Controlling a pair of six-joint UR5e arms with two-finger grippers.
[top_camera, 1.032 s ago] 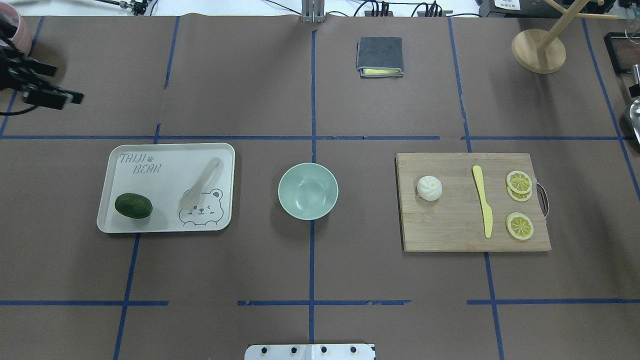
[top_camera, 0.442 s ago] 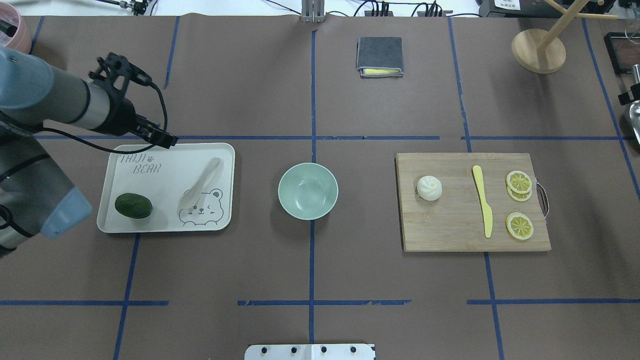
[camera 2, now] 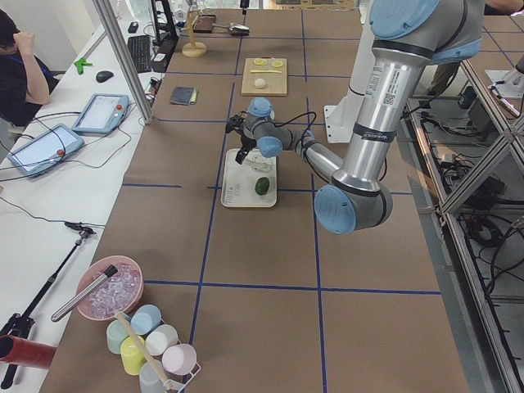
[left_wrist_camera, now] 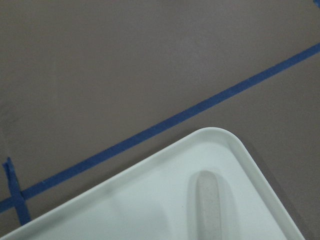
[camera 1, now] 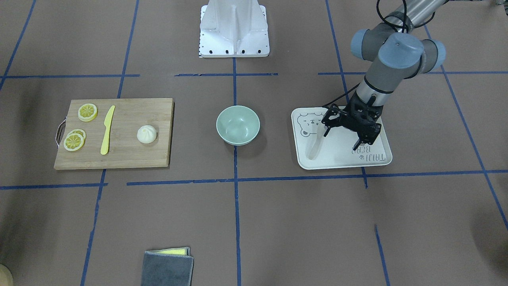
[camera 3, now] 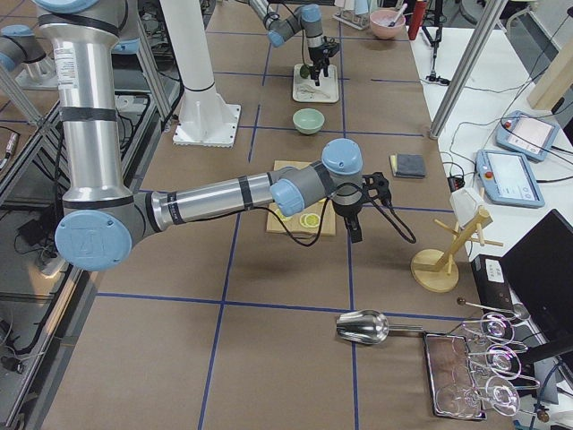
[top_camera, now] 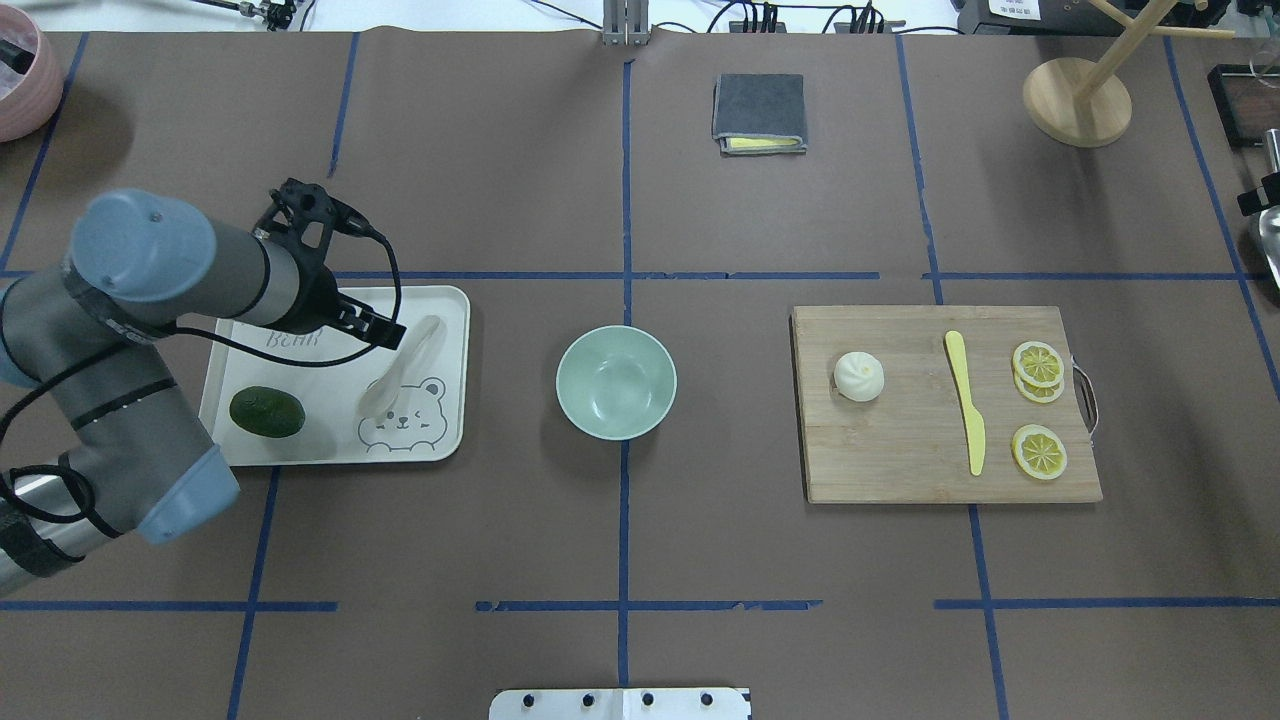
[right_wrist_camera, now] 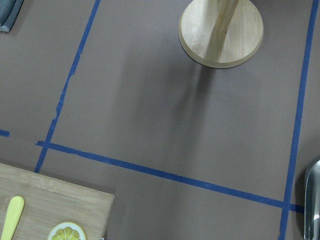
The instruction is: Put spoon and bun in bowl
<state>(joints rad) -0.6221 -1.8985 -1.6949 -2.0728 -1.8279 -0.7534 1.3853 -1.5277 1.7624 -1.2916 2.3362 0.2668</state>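
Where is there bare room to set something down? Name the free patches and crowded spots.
Free: table between tray and bowl, between bowl and cutting board, and the strip on the robot's side of them. Crowded: the tray, holding avocado and spoon beneath the left jaws; the board's end with knife and lemon slices.

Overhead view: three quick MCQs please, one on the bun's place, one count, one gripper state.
1. Where is the bun? A in the bowl; B on the cutting board; C beside the avocado.
2. How many lemon slices? A two; B three; C five.
3. The left gripper is: A open above the tray; B shut on the avocado; C shut on the knife.
Answers: B, it sits on the wood; B, two overlap and one lies apart; A, its jaws stand apart holding nothing.
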